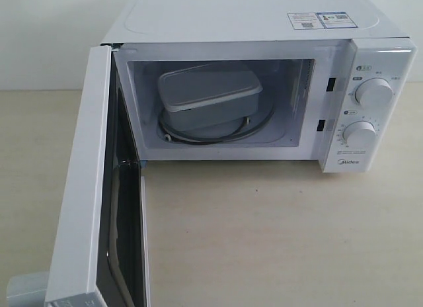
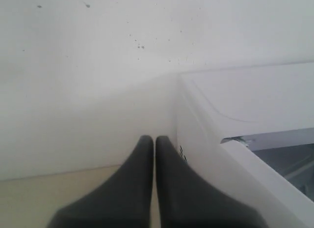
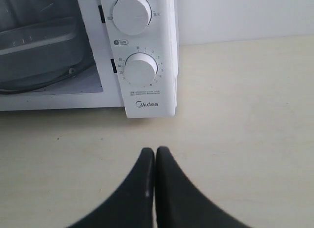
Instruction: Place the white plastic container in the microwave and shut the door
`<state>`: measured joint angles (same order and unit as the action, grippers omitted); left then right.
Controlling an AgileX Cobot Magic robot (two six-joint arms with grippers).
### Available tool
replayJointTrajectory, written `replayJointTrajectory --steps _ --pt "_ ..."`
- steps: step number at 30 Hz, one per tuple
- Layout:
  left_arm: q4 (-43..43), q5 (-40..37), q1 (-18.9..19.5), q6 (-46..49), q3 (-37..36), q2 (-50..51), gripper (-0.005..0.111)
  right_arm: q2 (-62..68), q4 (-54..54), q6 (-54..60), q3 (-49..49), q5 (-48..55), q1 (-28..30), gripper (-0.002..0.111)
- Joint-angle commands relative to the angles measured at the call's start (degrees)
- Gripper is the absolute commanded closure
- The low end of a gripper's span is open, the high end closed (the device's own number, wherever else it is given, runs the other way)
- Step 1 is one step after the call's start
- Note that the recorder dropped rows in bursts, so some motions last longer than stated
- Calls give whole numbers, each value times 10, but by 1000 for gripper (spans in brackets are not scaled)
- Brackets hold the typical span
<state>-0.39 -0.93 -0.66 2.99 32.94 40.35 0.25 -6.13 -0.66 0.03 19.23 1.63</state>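
The white plastic container (image 1: pixel 210 97) lies tilted inside the microwave (image 1: pixel 264 29), resting on the glass turntable (image 1: pixel 218 130). The door (image 1: pixel 86 188) stands wide open, swung out toward the front left. In the right wrist view the container (image 3: pixel 39 46) shows through the open cavity beside the two dials (image 3: pixel 141 70). My right gripper (image 3: pixel 155 150) is shut and empty over the tabletop in front of the control panel. My left gripper (image 2: pixel 154 138) is shut and empty, out to the left of the open door. Neither gripper shows in the exterior view.
A beige tabletop (image 1: pixel 277 234) spreads in front of the microwave. A white wall (image 2: pixel 98 66) rises behind it. A pale grey block (image 1: pixel 23 290) sits at the lower left corner, outside the open door.
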Motion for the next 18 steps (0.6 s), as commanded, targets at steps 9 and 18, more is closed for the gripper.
replayJointTrajectory --steps 9,18 --pt "-88 -302 0 23 25 59 103 -3 6 0 0 -1 0 109" --pt "-361 -404 0 367 86 90 103 -3 6 -1 0 -1 0 109"
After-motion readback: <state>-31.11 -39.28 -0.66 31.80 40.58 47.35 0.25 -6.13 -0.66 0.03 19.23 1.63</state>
